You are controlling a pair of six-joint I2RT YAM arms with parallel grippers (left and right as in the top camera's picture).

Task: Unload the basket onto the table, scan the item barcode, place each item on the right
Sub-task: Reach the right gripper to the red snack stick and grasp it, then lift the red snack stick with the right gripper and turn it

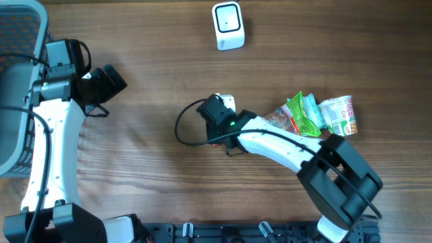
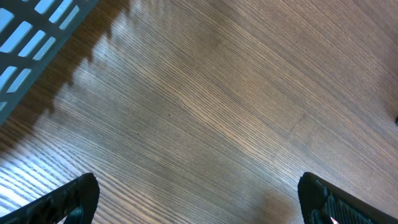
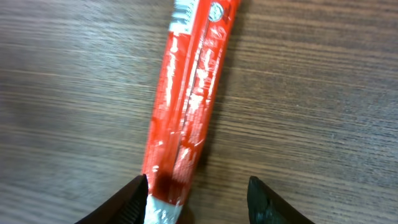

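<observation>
Within the right claw (image 3: 198, 191) lies a red packet (image 3: 186, 106).

Table (image 1: 155, 182): mid-brown wood grain w/ fine dark streaks. Scanner (image 1: 227, 25): white, dark-rimmed pale window. Packet (image 3: 186, 106): glossy red, white print, white at both ends. Pouch (image 1: 302, 115), lower right of scanner: bright green. Pack (image 1: 339, 113), further right: white w/ green & pink print. Basket (image 1: 17, 40), far left of scanner: grey mesh. Left arm (image 1: 50, 142) & right arm (image 1: 277, 143): white shells, black joints. Cable (image 1: 181, 128): black.

Left gripper (image 2: 199, 208) gapes wide; right gripper (image 3: 199, 199) stands half apart.
</observation>
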